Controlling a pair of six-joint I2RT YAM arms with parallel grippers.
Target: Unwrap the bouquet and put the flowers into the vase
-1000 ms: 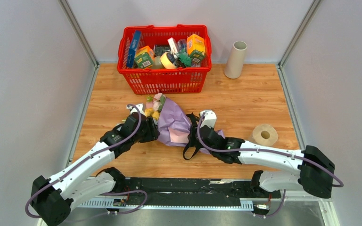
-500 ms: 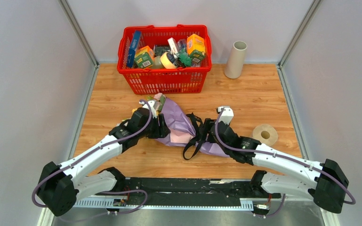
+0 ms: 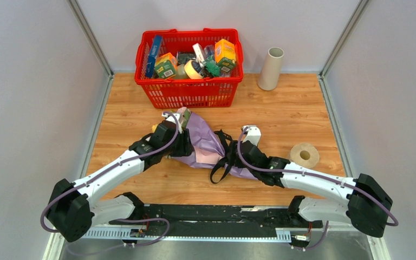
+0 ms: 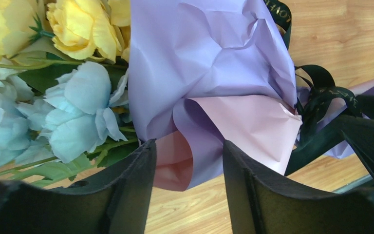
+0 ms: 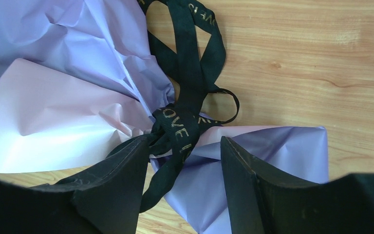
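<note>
Open-jawed, the left gripper is straddling the paper of the bouquet at nine o'clock, and the right gripper is straddling its ribbon at four, seemingly for untying.

The left arm rises from its base at the counter's near-left corner and runs up and to the right toward the middle. Its elbow is bent and its forearm low. The left pincer points right. The right arm stretches leftward from the near-right corner, lying almost flat, and the right pincer points left and slightly away. The two pincers face each other near the counter's middle, close but apart. On the left wrist, the black fingers stand parted with a clear gap. The right fingers are spread about as wide.
</note>
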